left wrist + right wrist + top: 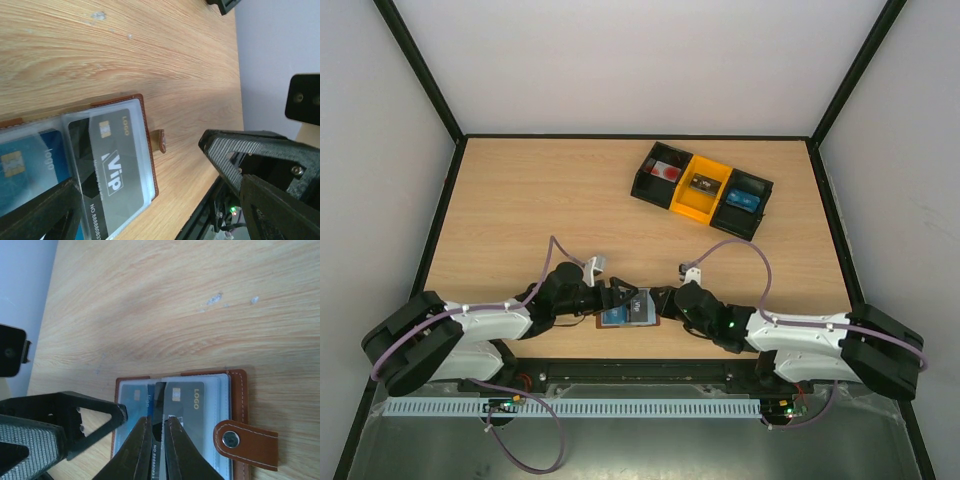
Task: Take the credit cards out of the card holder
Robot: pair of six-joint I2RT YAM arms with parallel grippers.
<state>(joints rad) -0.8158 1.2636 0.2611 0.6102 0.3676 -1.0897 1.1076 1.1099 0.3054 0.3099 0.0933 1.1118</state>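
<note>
The right gripper fills the bottom of its wrist view. Its two black fingers are drawn almost together, tips over the dark edge of the grey VIP card. Whether they nip the card or only rest on its clear sleeve, I cannot tell. That card lies in the open brown card holder, with a blue card in the pocket to its left. The snap tab sticks out at lower right. The left gripper is released, its fingers spread wide on either side of the holder's end. In the top view the holder lies flat at lower centre of the wooden table, between both grippers. The black-and-yellow tray of bins sits well apart at upper right.
</note>
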